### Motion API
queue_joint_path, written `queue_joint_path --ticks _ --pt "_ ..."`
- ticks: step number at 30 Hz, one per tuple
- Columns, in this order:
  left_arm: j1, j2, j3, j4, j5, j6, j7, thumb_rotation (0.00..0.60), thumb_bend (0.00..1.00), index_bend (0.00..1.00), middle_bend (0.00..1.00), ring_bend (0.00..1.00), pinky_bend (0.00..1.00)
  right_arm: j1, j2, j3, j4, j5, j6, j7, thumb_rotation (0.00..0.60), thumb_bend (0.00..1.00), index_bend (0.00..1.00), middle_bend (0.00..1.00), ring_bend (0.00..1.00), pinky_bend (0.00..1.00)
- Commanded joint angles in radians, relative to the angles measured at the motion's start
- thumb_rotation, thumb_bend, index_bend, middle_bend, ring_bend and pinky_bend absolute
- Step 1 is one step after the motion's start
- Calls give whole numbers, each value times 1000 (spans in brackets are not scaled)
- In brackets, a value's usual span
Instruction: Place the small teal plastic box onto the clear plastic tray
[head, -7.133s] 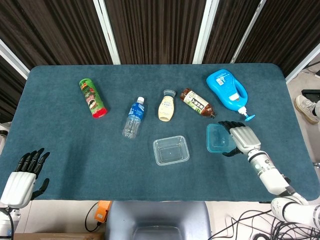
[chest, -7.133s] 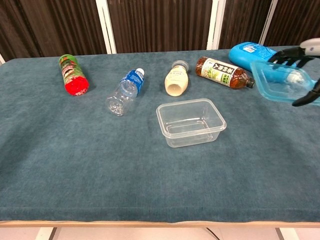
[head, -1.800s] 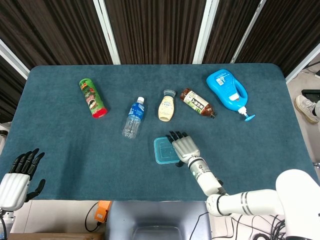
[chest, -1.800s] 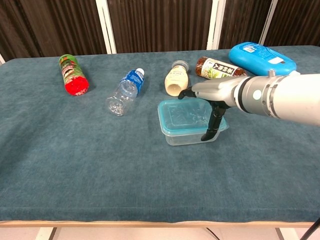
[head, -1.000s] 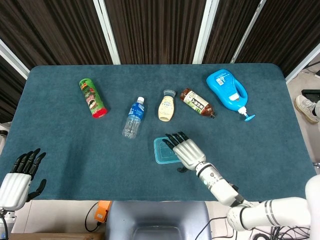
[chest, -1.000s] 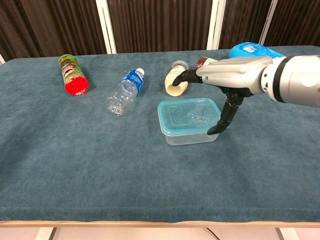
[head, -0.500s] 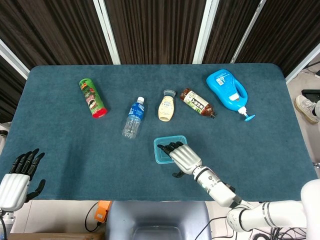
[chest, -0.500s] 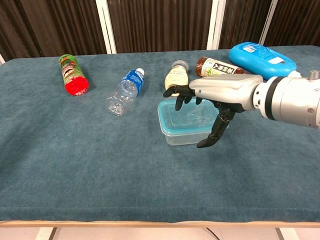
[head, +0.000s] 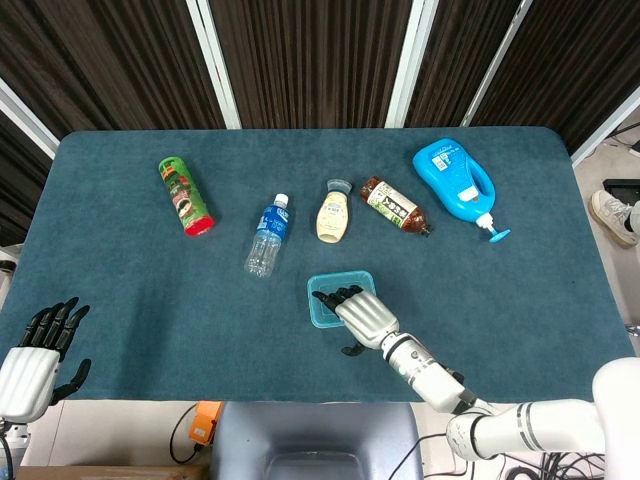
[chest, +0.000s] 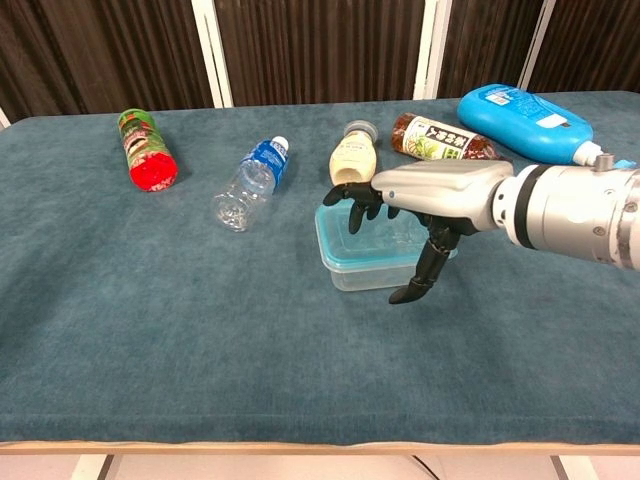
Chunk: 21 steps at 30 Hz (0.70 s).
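The small teal plastic box (chest: 372, 240) sits squarely on top of the clear plastic tray (chest: 375, 275), its teal rim lying over the tray's rim, both in the middle of the surface (chest: 150, 330) just in front of the cream bottle (chest: 352, 160). In the chest view the clear wall of the tray shows only as a band beneath the teal edge.

The right hand (chest: 425, 205) hovers directly over the stacked pair – palm down, fingers (chest: 352, 205) spread and drooping toward the far-left corner of the box, thumb hanging down past the near-right side of the tray. It grasps nothing; whether a fingertip brushes the box rim I cannot tell. In the head view the right hand (head: 362, 315) covers the near-right part of the box (head: 332, 290).

So the box lies straight below the hand, long axis running left to right across the surface, matching the tray's. The left hand (head: 35, 360) is well apart at the near-left edge, empty with fingers apart – the right one is the only hand close enough to matter.

By my reading the placing looks done; what remains is for the right hand to lift clear without dragging the box off
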Motion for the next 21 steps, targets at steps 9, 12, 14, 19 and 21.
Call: queue_joint_path --ticks 9,12,14,19,21 --pt "0 0 0 0 0 0 0 600 399 0 0 0 116 1 -5 0 3 18 -8 -18 600 328 189 343 243 341" --pt "0 0 0 0 0 0 -1 600 399 0 0 0 117 1 -7 -1 4 22 -9 -24 600 329 187 343 243 341" --pt "0 0 0 0 1 0 0 600 398 0 0 0 117 2 -9 -2 6 23 -11 -27 600 328 186 343 243 341" --pt "0 0 0 0 2 1 -1 600 399 0 0 0 117 3 -16 -7 14 32 -13 -39 600 328 183 343 243 341" --pt "0 0 0 0 1 1 -2 600 399 0 0 0 117 3 -18 -6 15 32 -14 -38 600 328 183 343 243 341"
